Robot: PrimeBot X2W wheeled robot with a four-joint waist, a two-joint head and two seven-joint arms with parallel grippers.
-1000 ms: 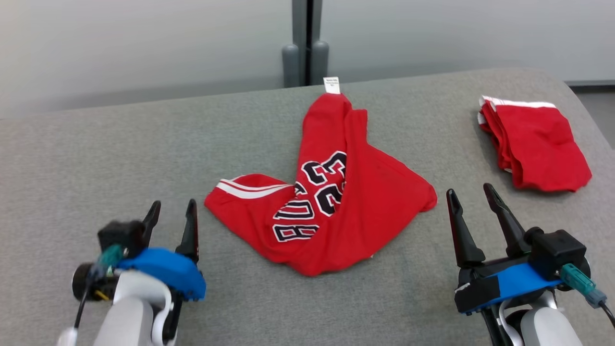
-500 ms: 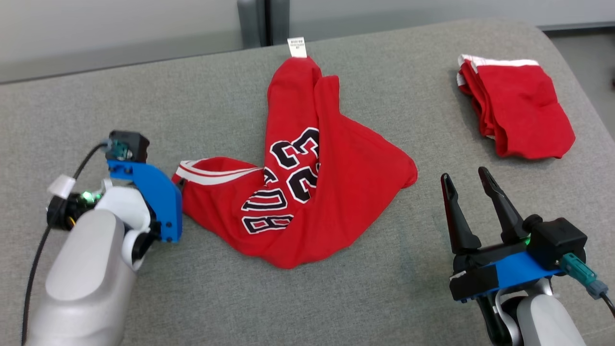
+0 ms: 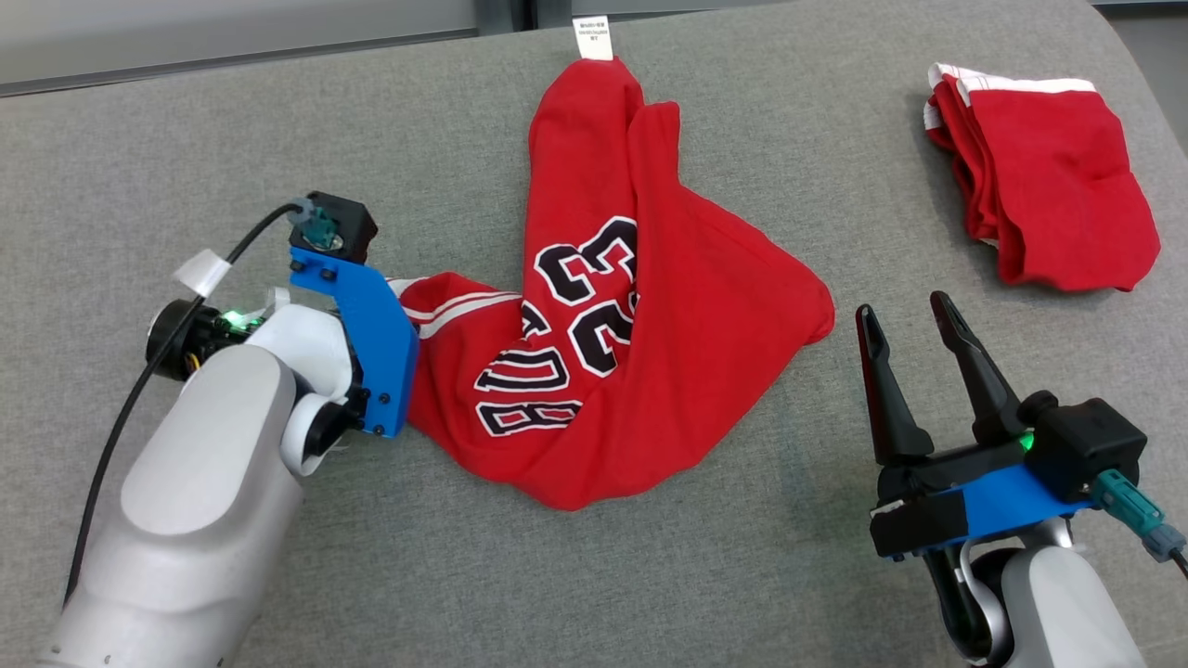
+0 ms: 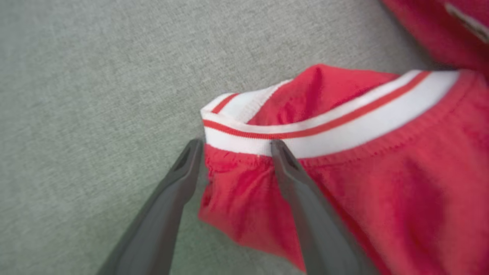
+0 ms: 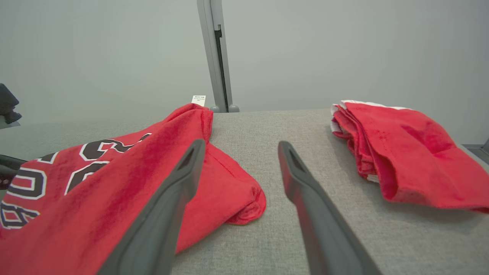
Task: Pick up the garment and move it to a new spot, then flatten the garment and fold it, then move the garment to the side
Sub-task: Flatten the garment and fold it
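The garment (image 3: 650, 306) is a red jersey with black numbers and white-striped trim, lying crumpled mid-table. My left gripper (image 4: 236, 147) points down at its left end, open. In the left wrist view one finger (image 4: 290, 179) rests on the red cloth just under the striped trim (image 4: 344, 130), and the other finger stands on the bare table beside the corner. In the head view the blue wrist mount (image 3: 362, 334) hides those fingers. My right gripper (image 3: 903, 311) hovers open and empty right of the garment (image 5: 114, 179), fingers (image 5: 305, 191) pointing toward the far edge.
A second red garment (image 3: 1049, 204), folded, lies at the back right of the grey padded table (image 3: 186, 139); the right wrist view shows it too (image 5: 412, 152). A white label (image 3: 594, 39) sticks out at the jersey's far tip. A grey wall and post stand behind the table.
The head camera has tilted down. My left arm reached forward and turned downward, bringing its open fingers onto the garment's striped left corner. The right gripper held its place.
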